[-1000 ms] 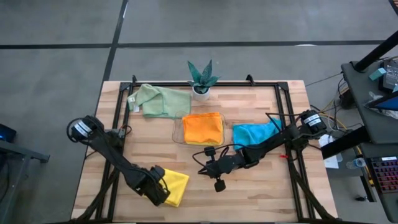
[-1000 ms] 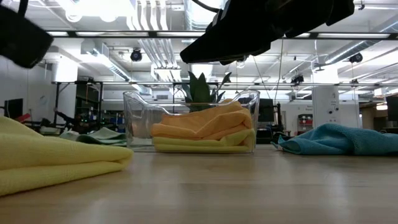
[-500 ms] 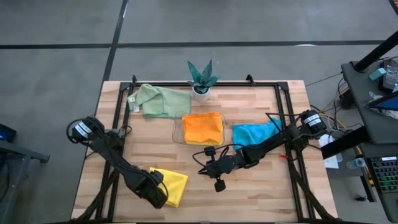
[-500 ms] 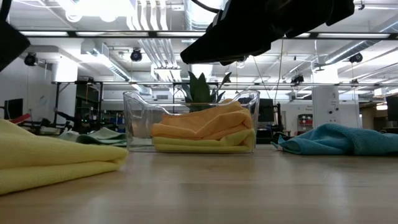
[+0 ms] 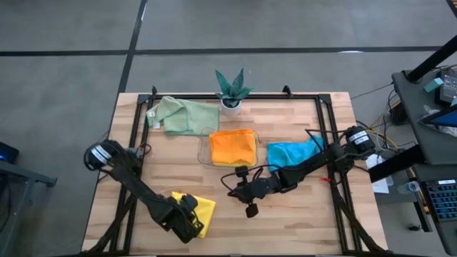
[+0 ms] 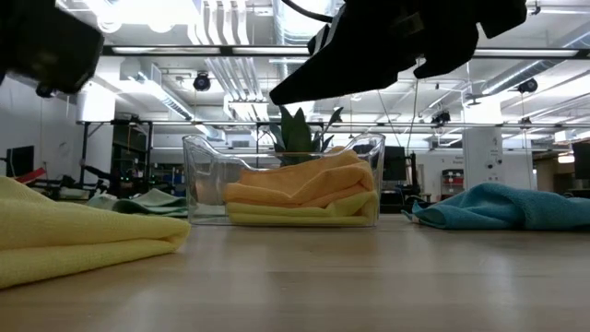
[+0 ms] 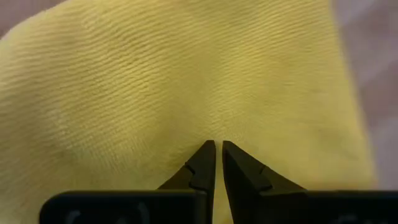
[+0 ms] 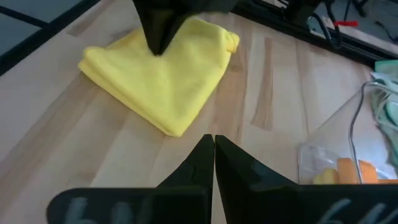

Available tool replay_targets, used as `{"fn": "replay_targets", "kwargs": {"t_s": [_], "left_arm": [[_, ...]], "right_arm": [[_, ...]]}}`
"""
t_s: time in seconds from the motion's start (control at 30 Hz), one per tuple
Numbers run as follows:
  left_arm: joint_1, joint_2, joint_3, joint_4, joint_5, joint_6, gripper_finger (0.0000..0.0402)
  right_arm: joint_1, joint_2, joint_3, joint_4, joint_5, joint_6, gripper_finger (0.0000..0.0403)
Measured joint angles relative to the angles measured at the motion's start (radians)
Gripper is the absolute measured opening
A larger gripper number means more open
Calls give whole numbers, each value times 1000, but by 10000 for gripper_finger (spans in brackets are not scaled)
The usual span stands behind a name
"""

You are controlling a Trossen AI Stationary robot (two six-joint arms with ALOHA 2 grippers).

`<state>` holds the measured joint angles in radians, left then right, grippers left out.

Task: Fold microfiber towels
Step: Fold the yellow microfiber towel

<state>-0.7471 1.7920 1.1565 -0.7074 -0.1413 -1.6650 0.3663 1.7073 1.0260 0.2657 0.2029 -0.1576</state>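
Directly under left tool: folded yellow towel, tips nearly closed.

Bright, even light falls from the white ceiling tubes, glaring overhead. The soft yellow folded cloth is sharp up close, its edges blurred. Dark arm silhouettes against the glare.

A folded yellow towel lies at the table's near-left. An orange towel sits folded atop another yellow towel. The pale green towel and teal-blue towel lie rumpled.
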Motion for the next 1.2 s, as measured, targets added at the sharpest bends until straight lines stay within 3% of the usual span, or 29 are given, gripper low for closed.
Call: {"fn": "replay_targets", "kwargs": {"t_s": [0.27,0.43,0.63,0.87,1.07,1.2], "left_arm": [[15,94,5,-4,-13,5,15],[57,74,3,-1,-183,79,15],[80,-1,21,12,-260,210,15],[80,-93,17,240,-380,568,15],[75,-102,14,452,-382,979,15],[74,-102,10,466,-374,1074,15]], "right_arm": [[9,-52,-19,-23,0,-52,9],[8,-89,-21,-108,1,-69,9],[8,-134,-33,-191,0,-80,9],[6,-236,-137,-191,1,-70,9],[6,-355,-295,-116,7,13,9],[6,-425,-406,-20,7,36,9]]}}
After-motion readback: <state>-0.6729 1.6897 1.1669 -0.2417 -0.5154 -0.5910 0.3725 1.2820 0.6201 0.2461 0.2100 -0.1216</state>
